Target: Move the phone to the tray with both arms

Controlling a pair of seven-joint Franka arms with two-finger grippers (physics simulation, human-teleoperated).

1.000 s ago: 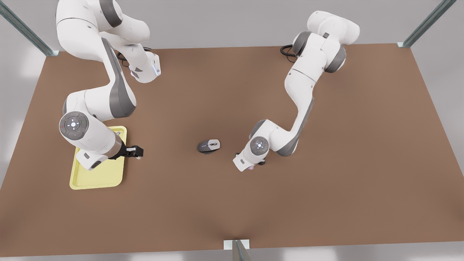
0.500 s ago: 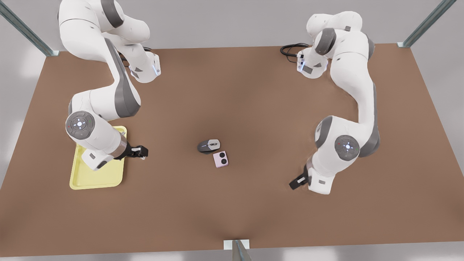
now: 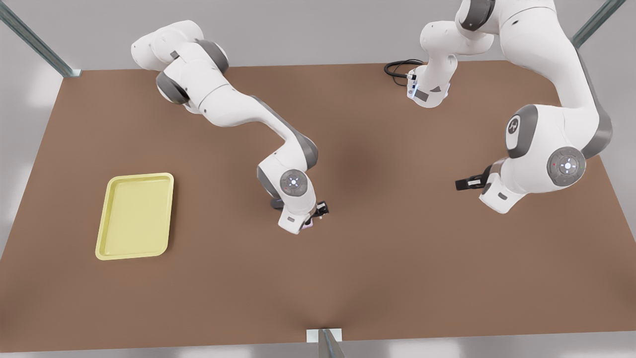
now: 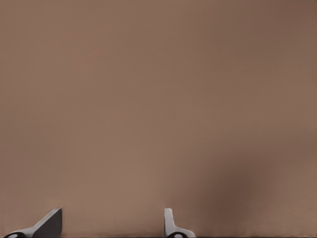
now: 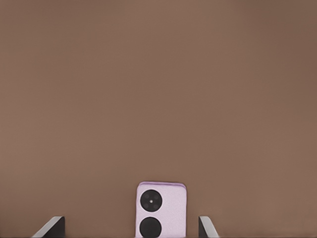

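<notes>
Phone (image 5: 161,208), a smooth pale pink slab with rounded corners and two round black lenses, is seen lying flat on the matte brown table (image 3: 377,258), no readable branding on it. It's straddled by the right gripper (image 3: 320,210), fingers spread wide and not touching it. The glossy yellow rimmed tray (image 3: 105,219) sits well apart. The left gripper (image 3: 467,183) is held open over bare table.

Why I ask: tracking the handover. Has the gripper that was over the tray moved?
Yes: the right gripper left the tray, going toward the front view's right, now at the phone.
</notes>
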